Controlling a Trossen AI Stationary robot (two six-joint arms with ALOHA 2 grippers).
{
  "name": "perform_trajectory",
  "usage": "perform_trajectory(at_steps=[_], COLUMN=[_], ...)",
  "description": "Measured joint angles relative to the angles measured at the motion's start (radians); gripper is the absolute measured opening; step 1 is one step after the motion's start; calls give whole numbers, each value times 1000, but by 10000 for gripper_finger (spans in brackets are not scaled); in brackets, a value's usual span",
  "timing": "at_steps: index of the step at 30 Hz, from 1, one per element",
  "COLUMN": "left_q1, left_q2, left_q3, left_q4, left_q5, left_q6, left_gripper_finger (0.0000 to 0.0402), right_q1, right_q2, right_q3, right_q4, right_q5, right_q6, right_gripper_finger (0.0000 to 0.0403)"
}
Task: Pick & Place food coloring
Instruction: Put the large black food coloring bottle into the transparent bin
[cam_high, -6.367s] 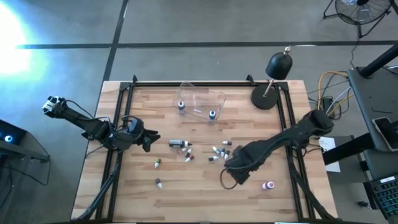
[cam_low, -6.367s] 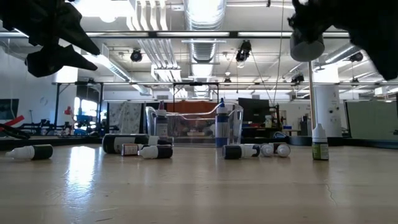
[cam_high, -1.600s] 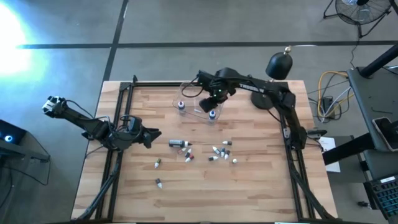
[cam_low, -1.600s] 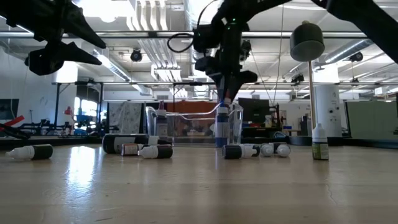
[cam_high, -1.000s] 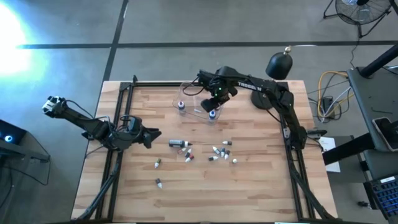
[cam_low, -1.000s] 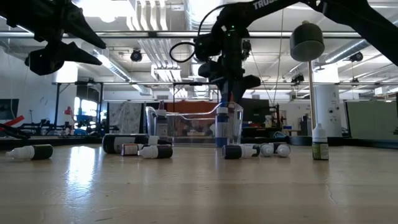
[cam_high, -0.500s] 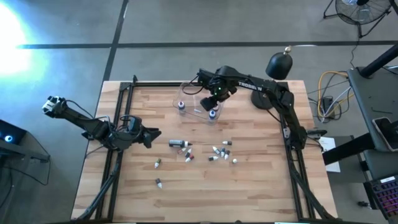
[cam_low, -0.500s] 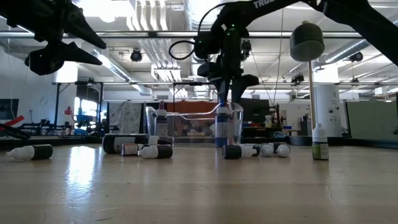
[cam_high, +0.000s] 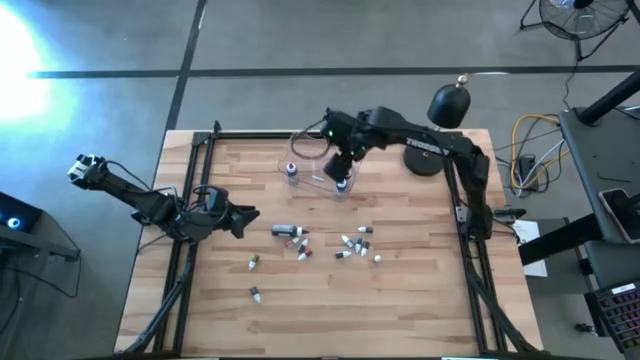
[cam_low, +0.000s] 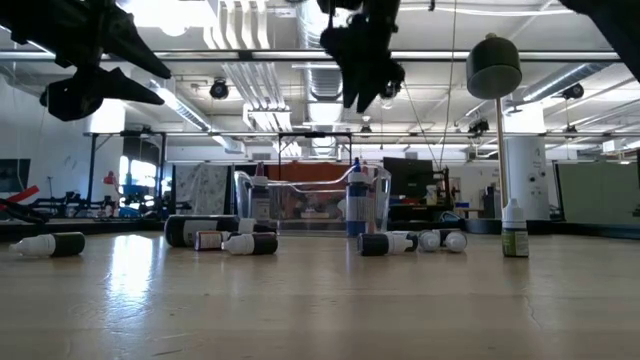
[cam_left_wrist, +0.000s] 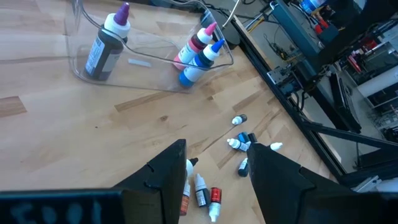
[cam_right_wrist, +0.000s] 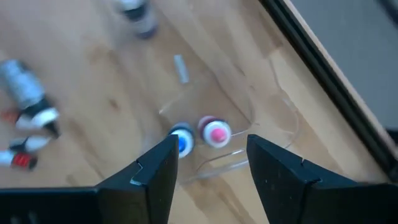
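**High view.** You see the clear tub at the far middle of the table, with upright bottles standing inside it. The right gripper hangs directly over the tub. The loose food coloring bottles lie scattered at mid-table, and two more lie nearer the left arm. The left gripper waits at the table's left side.

**Low view.** Most loose bottles lie on their sides; one green-labelled bottle stands upright, well apart to the side. Judge them light, stiff and round-bodied: a lying one will likely roll if you nudge it, and an upright one will tip easily.

**Left wrist view.** The left jaws stand apart with nothing between them. Beyond them you see a dark bottle at one end of the tub and a pink bottle just beside a blue bottle at the other. The smooth plastic looks slippery, so take each across the body's middle, below the pale cap, not on the tapered tip.

**Right wrist view.** The right jaws are parted and empty, directly above the blue and pink caps in the tub. Squeeze gently; the soft walls may give.
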Motion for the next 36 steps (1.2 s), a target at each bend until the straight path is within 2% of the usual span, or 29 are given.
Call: perform_trajectory(at_steps=[8,20,23,27,32,34,36], left_q1=[0,0,0,0,0,0,0], left_q2=[30,73,74,74,78,84,92], left_q3=[0,0,0,0,0,0,0], left_q4=[1,5,6,6,6,6,6], left_q5=[0,0,0,0,0,0,-2], left_q6=[0,-6,-7,-19,-51,-50,-51], left_gripper_finger=[147,147,147,147,147,147,147], right_q1=[203,339,356,354,352,353,353], right_q2=[-55,-55,-55,-55,-53,-53,-53], right_q3=[-53,-79,-116,-218,-361,-414,-465], right_q4=[2,94,221,514,861,932,968], right_q5=[112,103,51,-43,-50,-53,-54], right_q6=[-94,6,5,1,-176,-260,-268], right_gripper_finger=[183,182,182,182,182,182,182])
